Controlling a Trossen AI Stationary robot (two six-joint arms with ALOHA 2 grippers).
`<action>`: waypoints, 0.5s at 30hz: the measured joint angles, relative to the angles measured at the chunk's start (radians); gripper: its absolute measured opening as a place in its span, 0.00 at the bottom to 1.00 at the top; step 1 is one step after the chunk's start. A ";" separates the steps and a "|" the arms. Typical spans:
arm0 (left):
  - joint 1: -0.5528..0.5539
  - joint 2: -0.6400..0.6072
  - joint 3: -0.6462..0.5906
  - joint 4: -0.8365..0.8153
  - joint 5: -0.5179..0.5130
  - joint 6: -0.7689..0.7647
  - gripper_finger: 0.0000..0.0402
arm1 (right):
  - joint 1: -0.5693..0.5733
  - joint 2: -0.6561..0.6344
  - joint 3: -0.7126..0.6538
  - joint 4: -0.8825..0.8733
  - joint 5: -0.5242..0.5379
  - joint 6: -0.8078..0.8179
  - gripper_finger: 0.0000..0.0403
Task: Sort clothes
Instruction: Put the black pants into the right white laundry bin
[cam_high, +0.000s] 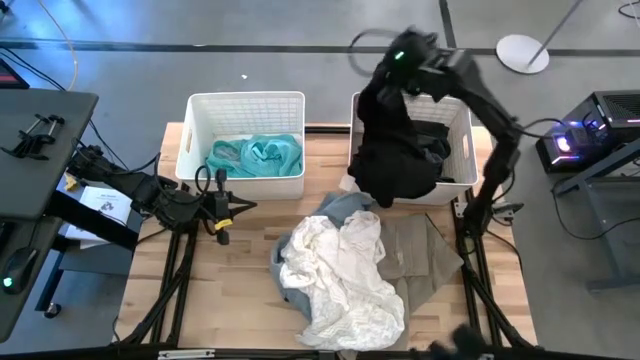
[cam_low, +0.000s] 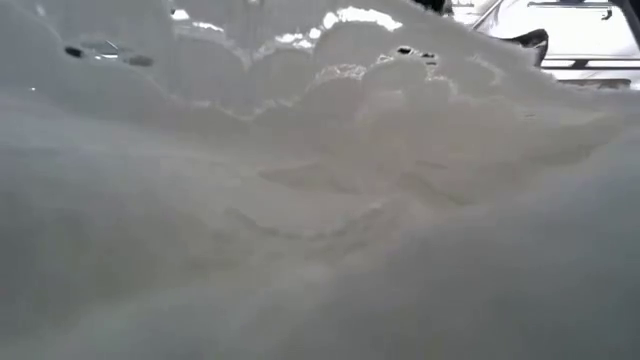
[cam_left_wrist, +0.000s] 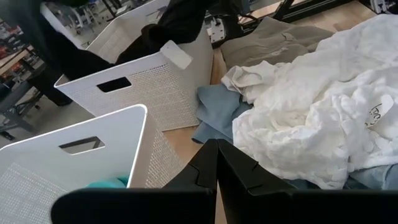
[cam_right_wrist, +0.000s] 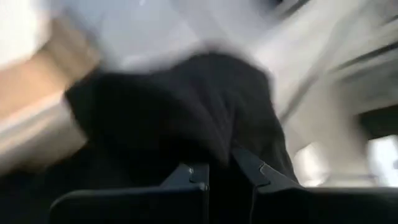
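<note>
The right claw (cam_high: 385, 62) hangs above the far left corner of the right-hand basket (cam_high: 462, 178), its fingers pinched on the top of a black garment (cam_high: 393, 150). The garment hangs straight down from the claw, over the basket's left part, with its lower end up at the rim. In the right wrist view, the two dark fingers (cam_right_wrist: 193, 174) stand close together with black cloth bunched between and beyond them. More dark clothing (cam_high: 436, 145) lies inside that white lattice basket.

The left claw (cam_high: 222, 212) waits high over the left side of the tabletop, just in front of the left-hand basket (cam_high: 246, 105). Its fingers (cam_left_wrist: 208, 168) meet, closed on nothing. That white lattice basket holds a crumpled teal garment (cam_high: 256, 155).

On the wooden tabletop in front of the two baskets lies a heap of clothes. A white crinkled garment (cam_high: 345, 275) sits on top, with a small round tag (cam_left_wrist: 377, 115) that carries dark writing too small to read. A light blue garment (cam_high: 345, 205) shows from under its far edge, and a beige garment (cam_high: 420, 250) lies flat to its right, partly beneath it.

A white hang tag (cam_left_wrist: 176, 55) shows at the near corner of the right-hand basket in the left wrist view; no print on it can be read.

The low view is filled almost wholly by white fabric pressed close to the camera.
</note>
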 joint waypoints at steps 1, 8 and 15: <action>0.000 0.000 0.000 -0.002 0.000 0.000 0.00 | 0.007 0.023 0.000 -0.081 -0.066 0.037 0.03; 0.000 0.003 0.000 -0.010 0.001 -0.026 0.00 | 0.068 0.065 -0.217 -0.050 -0.511 0.095 0.03; 0.000 0.005 0.000 -0.030 0.024 -0.037 0.00 | 0.044 0.062 -0.581 -0.087 -0.521 0.087 0.03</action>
